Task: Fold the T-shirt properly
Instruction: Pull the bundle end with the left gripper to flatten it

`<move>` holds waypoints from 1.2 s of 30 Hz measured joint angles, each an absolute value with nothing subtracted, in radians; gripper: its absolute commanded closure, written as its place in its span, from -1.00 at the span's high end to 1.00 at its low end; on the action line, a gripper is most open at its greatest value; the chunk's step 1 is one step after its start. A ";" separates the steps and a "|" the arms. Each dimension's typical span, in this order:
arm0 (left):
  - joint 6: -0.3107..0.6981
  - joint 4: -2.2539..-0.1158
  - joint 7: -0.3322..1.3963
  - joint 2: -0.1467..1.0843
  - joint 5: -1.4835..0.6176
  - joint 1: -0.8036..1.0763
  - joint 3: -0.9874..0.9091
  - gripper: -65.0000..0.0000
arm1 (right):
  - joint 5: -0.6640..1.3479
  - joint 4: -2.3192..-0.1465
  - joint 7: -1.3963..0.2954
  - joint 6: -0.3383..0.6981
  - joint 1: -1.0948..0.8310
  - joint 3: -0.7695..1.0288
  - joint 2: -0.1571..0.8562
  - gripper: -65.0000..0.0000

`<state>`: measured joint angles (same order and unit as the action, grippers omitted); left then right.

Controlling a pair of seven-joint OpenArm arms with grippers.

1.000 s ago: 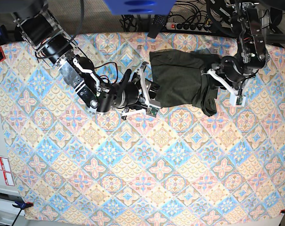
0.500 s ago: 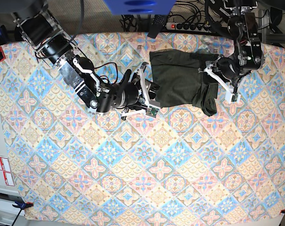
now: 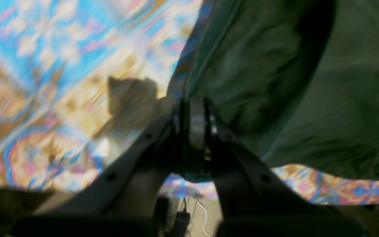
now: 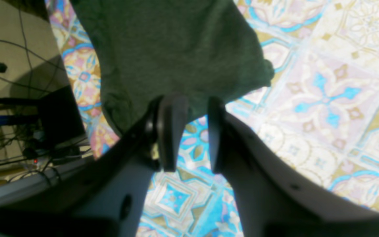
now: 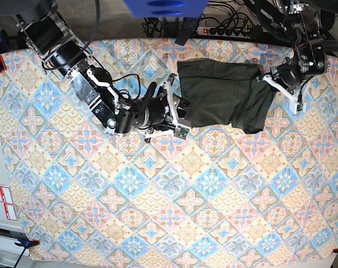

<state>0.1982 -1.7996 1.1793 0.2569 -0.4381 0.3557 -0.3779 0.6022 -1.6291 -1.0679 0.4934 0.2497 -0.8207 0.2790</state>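
Lying bunched at the base view's upper centre, the T-shirt [image 5: 222,94] was only partly folded, the left gripper [image 3: 194,112] pinched on its hem and the right gripper [image 4: 191,131] parted beside it.

I see the table [image 5: 158,223] under a bright patterned cloth [image 5: 225,184]; a power strip [image 5: 222,30] and cables [image 5: 158,25] lie behind it.
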 measured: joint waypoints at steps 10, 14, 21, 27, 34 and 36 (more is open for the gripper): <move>0.203 -1.741 1.182 0.269 -0.446 0.374 -0.401 -1.00 | 0.604 -1.630 -1.070 0.493 0.247 -0.821 0.281 -0.56; 0.205 -1.768 1.190 0.271 -0.446 0.375 -0.401 -0.87 | 0.602 -1.630 -1.070 0.493 0.247 -0.821 0.279 -0.55; 0.206 -1.818 1.187 0.288 -0.448 0.448 -0.403 -0.70 | 0.602 -1.630 -1.069 0.493 0.251 -0.821 0.279 -0.55; 0.203 -1.820 1.189 0.309 -0.450 0.453 -0.402 -0.69 | 0.602 -1.630 -1.070 0.493 0.250 -0.821 0.278 -0.55; 0.206 -1.832 1.193 0.328 -0.453 0.460 -0.405 -0.71 | 0.602 -1.630 -1.069 0.493 0.252 -0.821 0.277 -0.55; 0.208 -1.863 1.193 0.327 -0.503 0.467 -0.402 -0.72 | 0.601 -1.628 -1.077 0.493 0.262 -0.821 0.277 -0.56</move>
